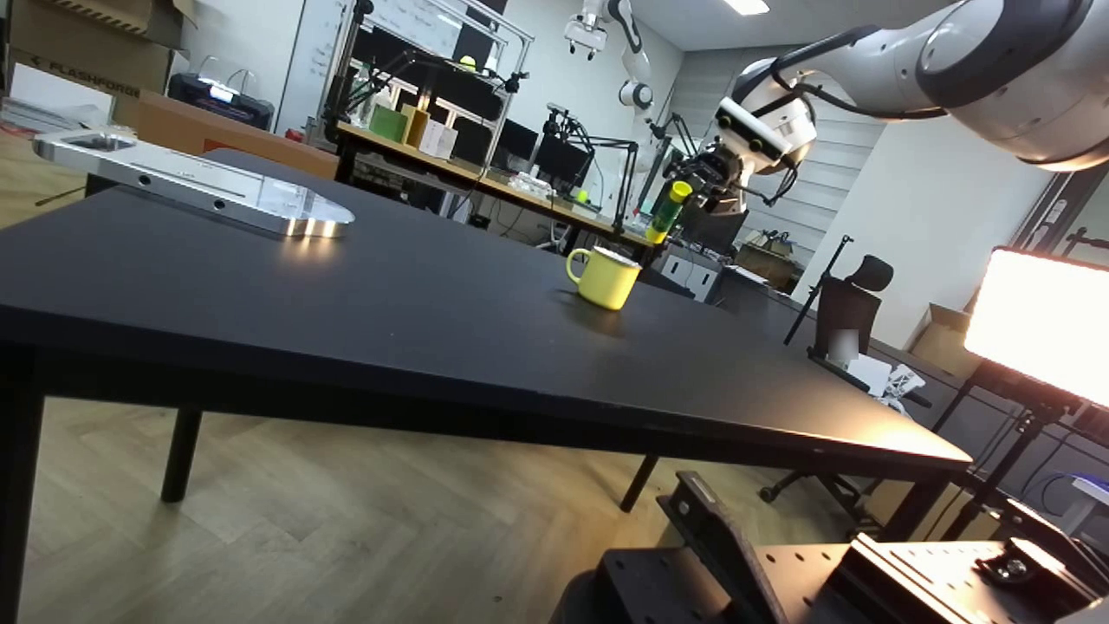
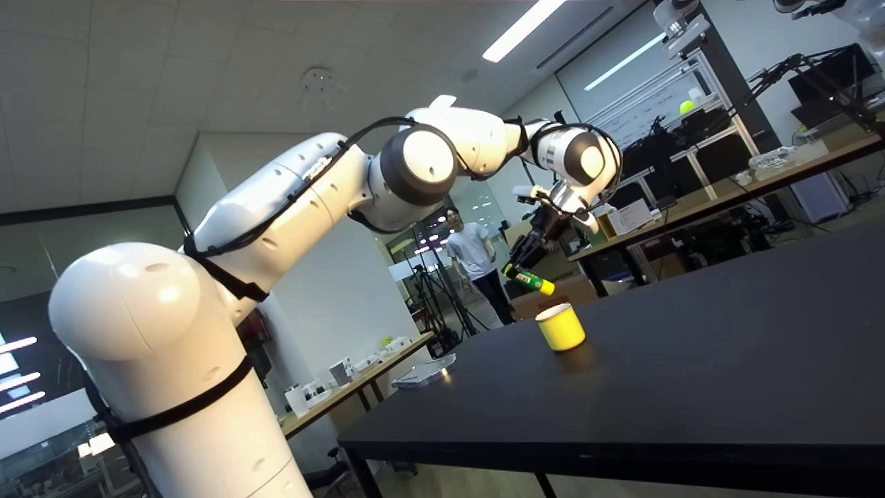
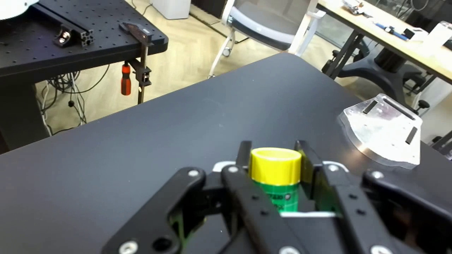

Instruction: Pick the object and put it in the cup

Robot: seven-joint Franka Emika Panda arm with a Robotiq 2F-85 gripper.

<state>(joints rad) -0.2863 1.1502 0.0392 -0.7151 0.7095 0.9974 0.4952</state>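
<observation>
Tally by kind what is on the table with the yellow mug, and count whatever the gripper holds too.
Yellow mug: 1
Silvery slab: 1
Green-and-yellow tube, held in the gripper: 1
Total: 3

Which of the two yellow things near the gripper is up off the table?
The short stick with the green middle: the gripper holds it in the air, while the handled mug stands on the black table.
</observation>
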